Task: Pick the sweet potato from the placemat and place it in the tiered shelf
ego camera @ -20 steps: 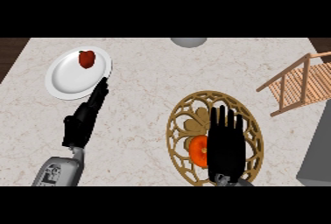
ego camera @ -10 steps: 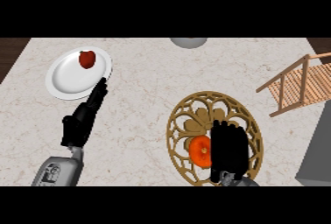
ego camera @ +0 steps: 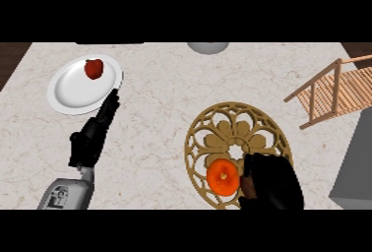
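sweet potato (ego camera: 223, 176) on placemat (ego camera: 234, 122), long axis near-far | right robot hand (ego camera: 274, 183) curled round it

Brown sweet potato (ego camera: 223, 176) — tan openwork placemat (ego camera: 236, 130), apparently marbled counter (ego camera: 167, 98)

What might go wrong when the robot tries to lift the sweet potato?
The right robot hand sits over the sweet potato, but the sweet potato might slip and roll off across the placemat. The shelf stands far off at the counter's right edge, so the carry might bump its wooden frame or miss it.
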{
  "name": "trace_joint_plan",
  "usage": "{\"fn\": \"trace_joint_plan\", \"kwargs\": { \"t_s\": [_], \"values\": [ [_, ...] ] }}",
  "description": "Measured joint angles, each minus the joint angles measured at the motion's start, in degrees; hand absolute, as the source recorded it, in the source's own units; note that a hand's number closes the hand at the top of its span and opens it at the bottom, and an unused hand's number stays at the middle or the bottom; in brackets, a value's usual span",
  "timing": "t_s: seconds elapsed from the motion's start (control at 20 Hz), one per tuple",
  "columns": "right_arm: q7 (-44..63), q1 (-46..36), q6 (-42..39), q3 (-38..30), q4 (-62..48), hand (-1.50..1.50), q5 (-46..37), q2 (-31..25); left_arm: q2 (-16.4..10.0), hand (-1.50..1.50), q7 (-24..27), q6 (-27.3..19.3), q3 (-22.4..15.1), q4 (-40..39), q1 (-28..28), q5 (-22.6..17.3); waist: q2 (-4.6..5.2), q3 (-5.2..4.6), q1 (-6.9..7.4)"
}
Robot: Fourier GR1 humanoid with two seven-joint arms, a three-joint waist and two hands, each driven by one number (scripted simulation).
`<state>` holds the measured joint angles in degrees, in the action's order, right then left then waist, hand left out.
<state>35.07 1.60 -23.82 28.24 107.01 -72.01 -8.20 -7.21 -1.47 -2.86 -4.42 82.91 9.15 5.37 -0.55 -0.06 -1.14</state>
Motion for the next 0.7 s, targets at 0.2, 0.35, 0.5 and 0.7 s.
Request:
{"fn": "trace_joint_plan", "kwargs": {
  "t_s": [0.2,0.35,0.5,0.7],
  "values": [
    [-11.6,7.7,1.4,-4.5,7.7,1.5,12.3,-4.1,-0.5,0.0,-0.2,-0.2,0.8,0.4,-0.6,-0.2,0.05,0.24,-1.27],
    [-20.5,13.9,2.4,-10.4,11.9,1.5,21.0,-8.5,-0.3,0.0,-0.4,-0.5,0.8,1.0,-1.0,-0.2,0.1,0.26,-1.42],
    [-27.8,19.5,3.4,-16.8,15.8,1.5,29.7,-10.4,-0.2,0.0,0.3,-0.3,0.5,1.1,-1.9,0.0,0.12,0.24,-1.52],
    [-34.6,23.9,3.7,-24.9,19.2,1.5,43.2,-9.1,-0.4,0.0,0.6,-0.3,1.0,0.7,-1.4,-0.1,0.19,0.23,-1.61]
  ]
}}
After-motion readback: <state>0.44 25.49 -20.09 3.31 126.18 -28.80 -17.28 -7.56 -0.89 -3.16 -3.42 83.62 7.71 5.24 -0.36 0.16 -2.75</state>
